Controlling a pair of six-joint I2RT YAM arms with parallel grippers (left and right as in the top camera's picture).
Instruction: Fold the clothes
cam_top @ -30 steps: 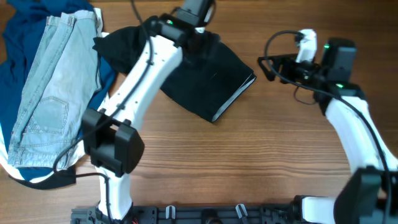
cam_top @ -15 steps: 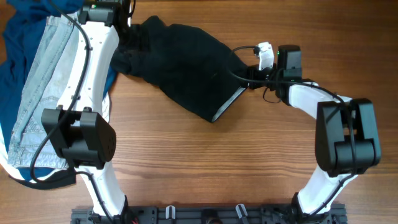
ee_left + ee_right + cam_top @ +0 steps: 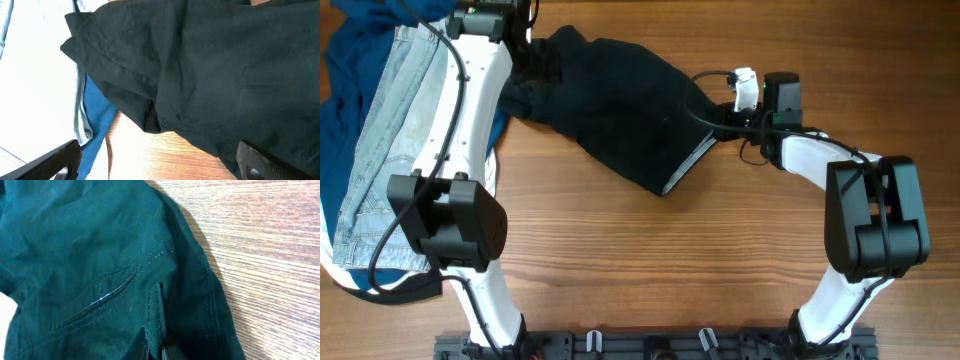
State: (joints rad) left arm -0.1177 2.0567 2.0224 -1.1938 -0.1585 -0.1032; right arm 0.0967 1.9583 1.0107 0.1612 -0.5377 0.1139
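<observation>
LEFT: jeans (image 3: 395, 150) and blue garment (image 3: 345, 45) are crowding that side | BACK-CENTRE: black shorts (image 3: 620, 110) are covering the wood | FRONT: bare table (image 3: 660, 260) is lying open from the jeans rightward

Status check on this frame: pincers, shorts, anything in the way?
Left pincer open over the black shorts. Right pincer at their edge, grip unclear. Jeans close beside.

Light-blue denim jeans (image 3: 395, 130) lie lengthwise at the left end of the wooden table (image 3: 670, 260), on a rumpled dark blue garment (image 3: 350, 40) that shows around them. 1 black rail (image 3: 650, 345) runs along the near edge.
</observation>
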